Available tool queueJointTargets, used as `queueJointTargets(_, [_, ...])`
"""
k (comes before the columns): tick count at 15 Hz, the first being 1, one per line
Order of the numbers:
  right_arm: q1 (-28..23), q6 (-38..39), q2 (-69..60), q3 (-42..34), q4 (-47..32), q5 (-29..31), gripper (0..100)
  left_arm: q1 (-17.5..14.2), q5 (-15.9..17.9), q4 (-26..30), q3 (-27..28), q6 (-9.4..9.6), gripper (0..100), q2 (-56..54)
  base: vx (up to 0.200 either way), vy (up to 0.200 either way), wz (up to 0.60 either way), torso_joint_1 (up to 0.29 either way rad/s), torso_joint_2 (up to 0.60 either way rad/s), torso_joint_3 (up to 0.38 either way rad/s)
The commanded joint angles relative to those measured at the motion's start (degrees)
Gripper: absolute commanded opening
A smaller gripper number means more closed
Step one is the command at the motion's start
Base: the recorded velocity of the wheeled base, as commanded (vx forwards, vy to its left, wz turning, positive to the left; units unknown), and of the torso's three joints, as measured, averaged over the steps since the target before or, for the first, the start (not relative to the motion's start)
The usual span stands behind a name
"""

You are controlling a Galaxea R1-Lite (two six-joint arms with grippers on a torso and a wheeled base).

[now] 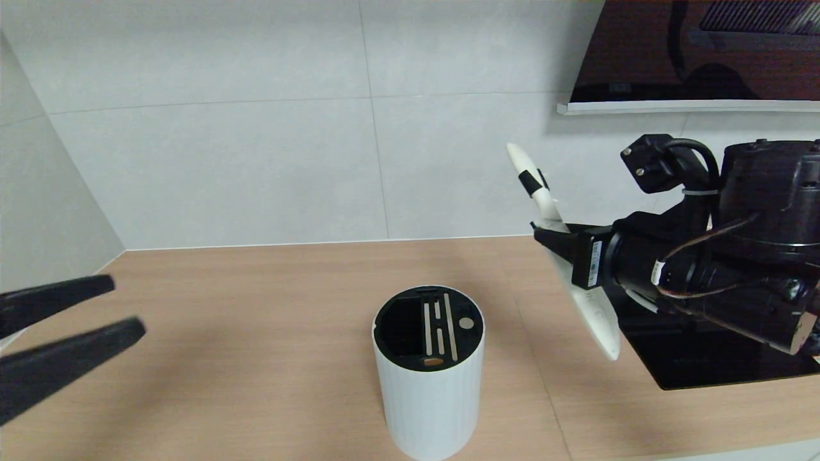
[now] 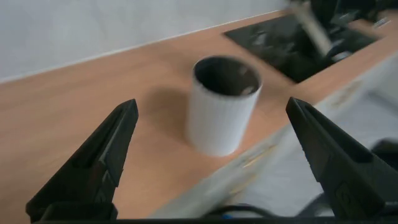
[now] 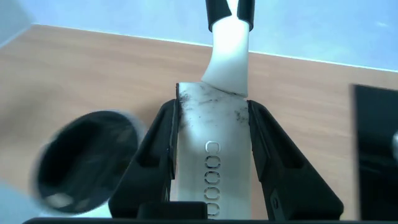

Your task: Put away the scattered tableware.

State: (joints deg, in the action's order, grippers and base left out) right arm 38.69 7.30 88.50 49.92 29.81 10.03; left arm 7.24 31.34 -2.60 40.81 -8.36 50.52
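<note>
Two black grippers show in the head view. The left gripper sits at the left edge of the frame, its jaws spread with nothing between them, above the light wooden countertop. At the right of the frame the right gripper pinches a white plastic spatula with a black band on its handle. The spatula is held off the counter and tilted, its handle up against the grey tiled wall and its blade low over the wooden counter, just left of a black glass cooktop. A white cylindrical holder with a black slotted top stands upright at lower centre, apart from both grippers. From the left wrist, the left gripper has its fingers wide apart. The holder stands on the counter beyond them, near the counter's front edge, with the cooktop farther off. From the right wrist, the right gripper presses both fingers against the sides of the smudged spatula blade, and the banded handle runs out past the fingertips. The holder's dark mouth shows blurred below it on the counter.
</note>
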Motion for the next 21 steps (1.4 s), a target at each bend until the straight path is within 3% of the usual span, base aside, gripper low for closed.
queueJointTargets(1, [3.3, 0.1, 0.9, -0.6, 0.3, 0.3, 0, 6.0, 0.6, -9.8, 1.1, -6.84, 100, 14.8, 0.000, 0.000, 0.00, 0.000, 0.00, 0.000])
queueJointTargets(3, [3.5, 0.2, 0.4, -1.5, 0.4, 0.0, 0, 6.5, 0.7, -17.4, -1.2, -10.36, 100, 18.6, 0.000, 0.000, 0.00, 0.000, 0.00, 0.000])
queueJointTargets(4, [4.1, 0.2, 0.3, -1.6, 0.5, 0.0, 0, 6.8, 0.7, -20.7, -1.7, -13.08, 100, 20.4, 0.000, 0.000, 0.00, 0.000, 0.00, 0.000])
queueJointTargets(5, [5.5, 0.3, 0.4, -1.5, 1.0, 0.2, 0, 8.6, 0.7, -23.9, -2.0, -17.39, 100, 22.0, 0.000, 0.000, 0.00, 0.000, 0.00, 0.000])
queueJointTargets(6, [6.5, 0.3, 0.4, -1.4, 1.3, 0.3, 0, 9.9, 0.7, -25.5, -2.2, -19.76, 100, 22.4, 0.000, 0.000, 0.00, 0.000, 0.00, 0.000])
queueJointTargets(7, [8.1, 0.9, 0.9, -1.3, 2.6, 0.5, 0, 13.0, 0.7, -30.2, -3.2, -26.18, 100, 23.3, 0.000, 0.000, 0.00, 0.000, 0.00, 0.000])
queueJointTargets(8, [8.9, 1.7, 1.1, -1.2, 3.0, 0.5, 0, 13.9, 0.7, -32.0, -3.5, -28.11, 100, 23.7, 0.000, 0.000, 0.00, 0.000, 0.00, 0.000])
queueJointTargets(9, [11.8, 4.4, 1.8, -0.6, 3.1, 0.5, 0, 16.3, 0.7, -37.0, -4.5, -32.68, 100, 25.2, 0.000, 0.000, 0.00, 0.000, 0.00, 0.000])
queueJointTargets(13, [16.7, 9.0, 4.0, 1.3, 3.0, 1.2, 0, 21.2, 0.6, -43.7, -5.7, -42.00, 100, 27.5, 0.000, 0.000, 0.00, 0.000, 0.00, 0.000])
queueJointTargets(16, [18.7, 11.6, 5.9, 2.3, 3.1, 2.3, 0, 24.4, -2.3, -49.3, -7.0, -42.26, 100, 31.3, 0.000, 0.000, 0.00, 0.000, 0.00, 0.000])
queueJointTargets(19, [20.3, 11.8, 6.1, 2.4, 3.0, 2.5, 0, 26.4, -12.7, -54.4, -5.3, -42.26, 100, 37.6, 0.000, 0.000, 0.00, 0.000, 0.00, 0.000])
queueJointTargets(21, [20.6, 11.8, 6.1, 2.3, 3.0, 2.5, 0, 26.9, -13.3, -54.4, -5.1, -42.17, 100, 38.3, 0.000, 0.000, 0.00, 0.000, 0.00, 0.000])
